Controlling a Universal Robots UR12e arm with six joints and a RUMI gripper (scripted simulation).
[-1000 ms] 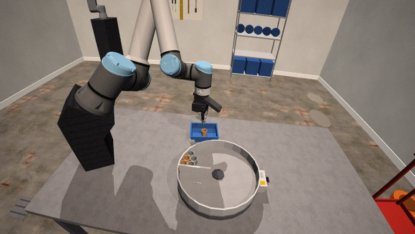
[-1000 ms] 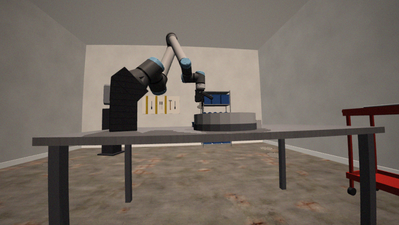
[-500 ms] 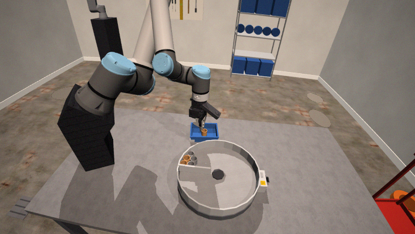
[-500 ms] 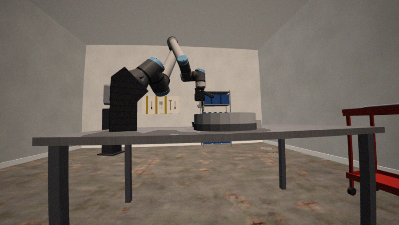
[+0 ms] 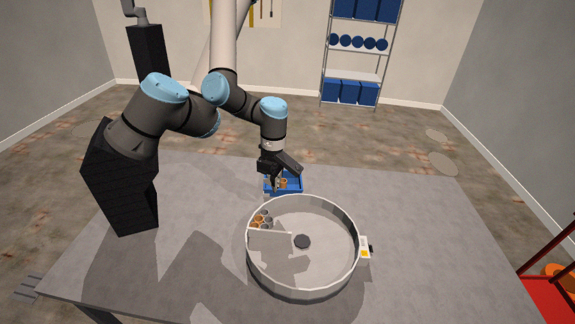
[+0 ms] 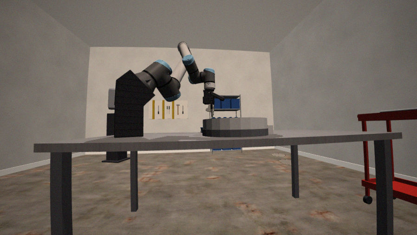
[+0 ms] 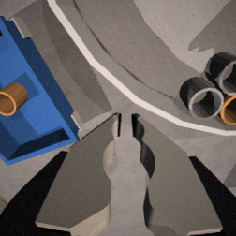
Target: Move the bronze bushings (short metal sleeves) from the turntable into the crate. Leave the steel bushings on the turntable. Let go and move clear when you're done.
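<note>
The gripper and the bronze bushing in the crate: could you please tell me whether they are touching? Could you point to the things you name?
Apart: the wrist view shows the bushing (image 5: 283,183) (image 7: 17,96) well left of the fingertips.

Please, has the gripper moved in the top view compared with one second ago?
Yes. The gripper has moved toward the turntable, from the crate's far edge to its near edge.
</note>
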